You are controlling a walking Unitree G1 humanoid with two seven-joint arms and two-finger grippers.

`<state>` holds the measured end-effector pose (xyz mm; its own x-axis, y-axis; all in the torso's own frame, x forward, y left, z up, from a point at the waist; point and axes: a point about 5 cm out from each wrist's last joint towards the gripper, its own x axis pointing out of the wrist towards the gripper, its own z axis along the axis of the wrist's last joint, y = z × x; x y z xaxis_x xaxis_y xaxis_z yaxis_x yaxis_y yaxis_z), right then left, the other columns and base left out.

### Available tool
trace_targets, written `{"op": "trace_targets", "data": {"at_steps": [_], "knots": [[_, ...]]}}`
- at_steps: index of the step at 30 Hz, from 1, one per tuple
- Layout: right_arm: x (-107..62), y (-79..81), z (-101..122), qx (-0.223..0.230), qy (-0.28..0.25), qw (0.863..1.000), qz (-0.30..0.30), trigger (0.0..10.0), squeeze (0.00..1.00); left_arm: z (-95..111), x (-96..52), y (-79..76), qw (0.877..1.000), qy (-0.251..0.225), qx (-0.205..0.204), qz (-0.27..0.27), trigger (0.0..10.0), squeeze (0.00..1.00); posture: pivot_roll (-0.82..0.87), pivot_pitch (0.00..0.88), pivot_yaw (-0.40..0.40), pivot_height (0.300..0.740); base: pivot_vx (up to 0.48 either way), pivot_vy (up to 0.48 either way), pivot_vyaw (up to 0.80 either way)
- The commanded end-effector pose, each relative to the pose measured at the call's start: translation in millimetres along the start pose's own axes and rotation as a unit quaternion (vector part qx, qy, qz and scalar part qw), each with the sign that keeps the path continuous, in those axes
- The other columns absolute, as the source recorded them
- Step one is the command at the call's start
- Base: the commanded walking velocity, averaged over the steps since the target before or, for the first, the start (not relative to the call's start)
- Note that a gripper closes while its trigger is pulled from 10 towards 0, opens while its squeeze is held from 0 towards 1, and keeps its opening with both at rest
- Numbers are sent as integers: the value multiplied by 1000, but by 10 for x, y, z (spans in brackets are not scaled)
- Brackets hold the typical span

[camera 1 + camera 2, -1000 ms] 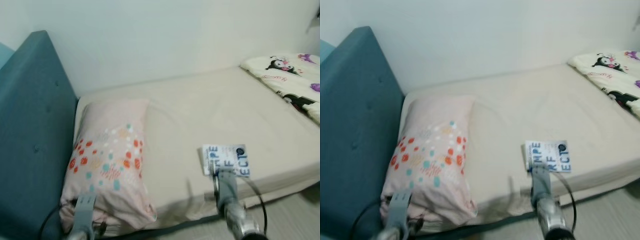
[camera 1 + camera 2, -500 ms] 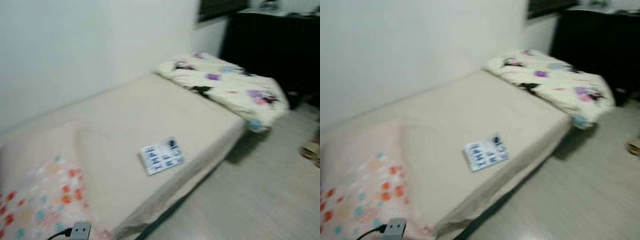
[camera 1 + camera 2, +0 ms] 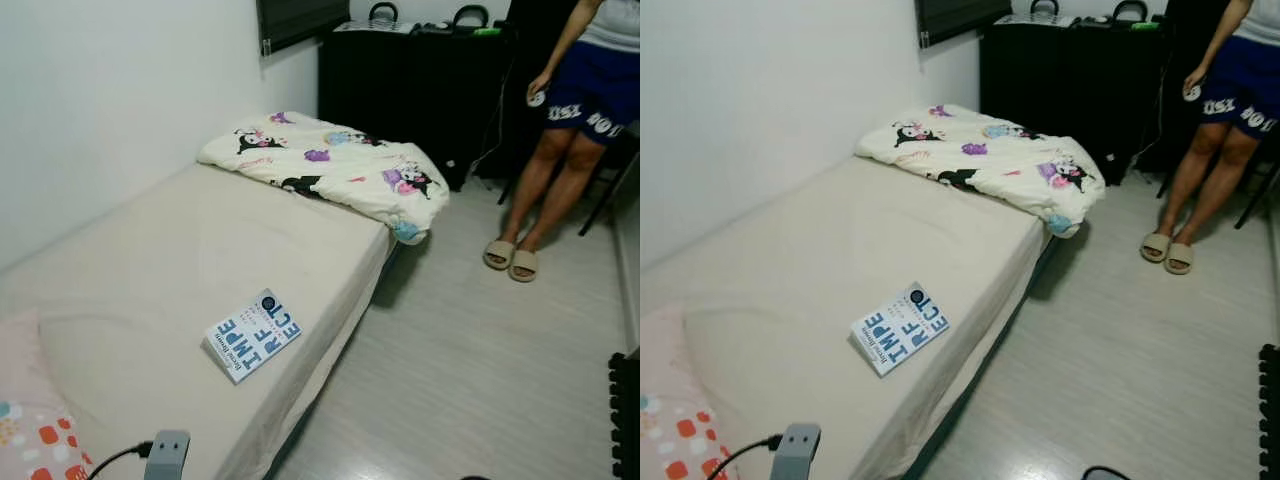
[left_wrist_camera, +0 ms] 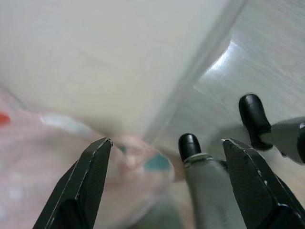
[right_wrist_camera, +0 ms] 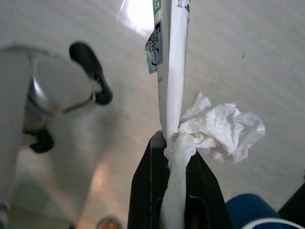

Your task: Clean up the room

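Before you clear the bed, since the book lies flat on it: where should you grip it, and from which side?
Probably the corner of the book nearest the mattress edge, coming from the floor side. It lies flat and thin, so a finger likely has to slide under it. The left gripper is open; the right is shut on tissue.

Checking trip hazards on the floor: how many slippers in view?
2: both slippers, one and the other, are side by side on the person's feet, on the floor past the bed's foot end. Others may be hidden.

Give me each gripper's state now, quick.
Left gripper: open, holding nothing, beside the pillow at the bed's edge.
Right gripper: shut on a crumpled tissue and a flat white packet.
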<state>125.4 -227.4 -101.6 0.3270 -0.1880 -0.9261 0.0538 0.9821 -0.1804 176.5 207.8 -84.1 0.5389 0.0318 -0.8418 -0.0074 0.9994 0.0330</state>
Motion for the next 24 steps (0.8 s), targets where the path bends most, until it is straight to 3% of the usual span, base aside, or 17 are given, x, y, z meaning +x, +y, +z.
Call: {"op": "trace_targets", "data": {"at_steps": [1, 9, 16, 24], "knots": [[-2, 117, -72, -8, 10, 1000, 10, 10000, 0, -135, -18, 5, 1000, 23, 4, 2, 10000, 0, -41, 30, 36, 740, 0, 0, -775], [-11, 196, -178, -21, 19, 999, 16, 10000, 0, -198, -29, 2, 999, 33, 17, 0, 10000, 0, -43, 31, 31, 740, 0, 0, -770], [-22, 7, -296, -29, 28, 999, 10, 10000, 0, -231, -37, 11, 999, 36, 17, 0, 10000, 0, -46, 40, 32, 740, 0, 0, -770], [-16, 3, -238, -30, 25, 999, 9, 10000, 0, -225, -34, -5, 999, 34, 19, -2, 10000, 0, -45, 49, 32, 740, 0, 0, -769]]}}
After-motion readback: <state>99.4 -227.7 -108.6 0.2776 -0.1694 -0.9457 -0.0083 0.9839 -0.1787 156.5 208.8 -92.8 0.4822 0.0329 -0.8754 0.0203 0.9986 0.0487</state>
